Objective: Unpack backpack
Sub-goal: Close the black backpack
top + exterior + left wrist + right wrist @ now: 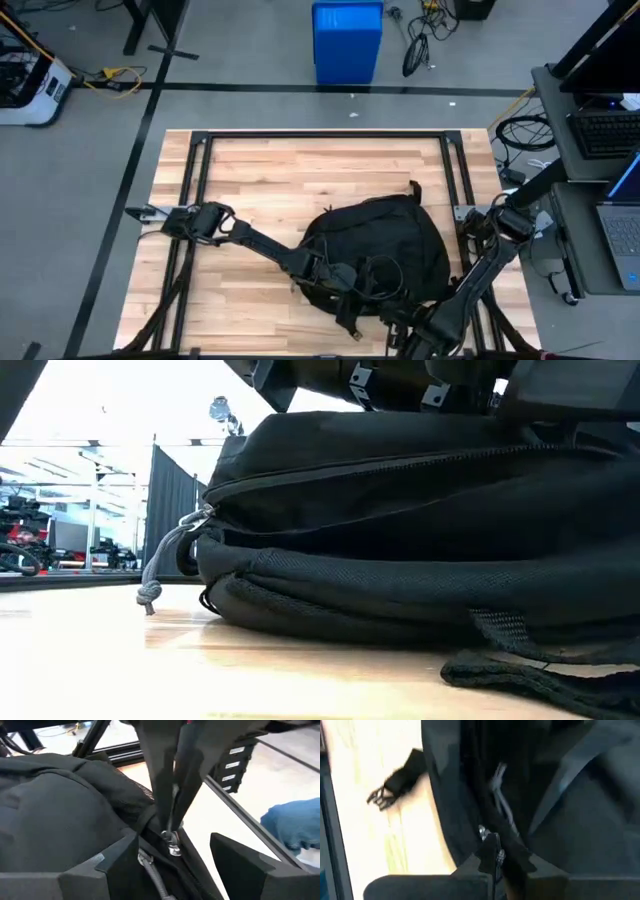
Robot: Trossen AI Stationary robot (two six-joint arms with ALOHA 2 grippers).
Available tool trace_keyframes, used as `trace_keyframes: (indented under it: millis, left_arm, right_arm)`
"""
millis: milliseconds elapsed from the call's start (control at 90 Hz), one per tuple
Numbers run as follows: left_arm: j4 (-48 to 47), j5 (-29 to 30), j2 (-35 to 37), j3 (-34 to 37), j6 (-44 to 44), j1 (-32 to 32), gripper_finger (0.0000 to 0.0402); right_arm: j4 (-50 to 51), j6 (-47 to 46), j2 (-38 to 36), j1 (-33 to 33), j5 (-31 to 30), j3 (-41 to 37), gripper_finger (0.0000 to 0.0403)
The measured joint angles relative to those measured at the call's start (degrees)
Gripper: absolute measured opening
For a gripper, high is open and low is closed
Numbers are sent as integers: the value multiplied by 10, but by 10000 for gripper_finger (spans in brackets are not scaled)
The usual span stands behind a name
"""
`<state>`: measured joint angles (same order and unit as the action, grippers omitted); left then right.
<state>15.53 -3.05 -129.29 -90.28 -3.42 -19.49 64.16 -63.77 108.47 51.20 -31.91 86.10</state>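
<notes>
The black backpack (385,245) lies flat on the wooden table, right of centre and toward the near edge. A zipper (400,465) runs round its side, and a grey cord pull (165,560) hangs from its end. My right gripper (492,857) is shut on a metal zipper pull at the bag's near edge. My left gripper (170,870) is open beside it, one finger (95,870) over the fabric and the other finger (245,860) on the far side of the zipper line. My right gripper pinches the small metal zipper pull (485,834) between its two fingertips, at the backpack's edge. In the left wrist view its long fingers (162,785) slant down onto the pull (173,845). The backpack stays flat on the table. My left gripper: whether it touches the fabric I cannot tell.
A loose strap with a buckle (395,785) lies on the wood beside the bag. A black metal frame (320,137) borders the table. Bare wood (300,170) shows on the far half. Beyond the far edge stands a blue bin (347,40); a laptop (625,230) sits on the right.
</notes>
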Motion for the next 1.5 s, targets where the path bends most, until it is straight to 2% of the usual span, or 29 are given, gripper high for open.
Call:
trace_keyframes:
  millis: [611, 756, 911, 1200, 1500]
  left_arm:
    - [48, -31, -8, 0, 1, -1, 226]
    - [84, -35, -30, 0, -5, -1, 188]
    - [89, -35, -35, 0, -43, -1, 126]
    - [117, -34, -37, 1, -45, 1, 17]
    - [111, -35, -37, 1, -45, 1, 14]
  right_arm:
    - [-27, 49, -2, -9, -61, 3, 0]
    - [-27, 49, -2, -9, -61, 3, 0]
    - [-28, 49, -2, -9, -60, 3, 0]
    - [-30, 49, -4, -8, -62, 4, 0]
    - [-29, 49, -8, -8, -57, 4, 0]
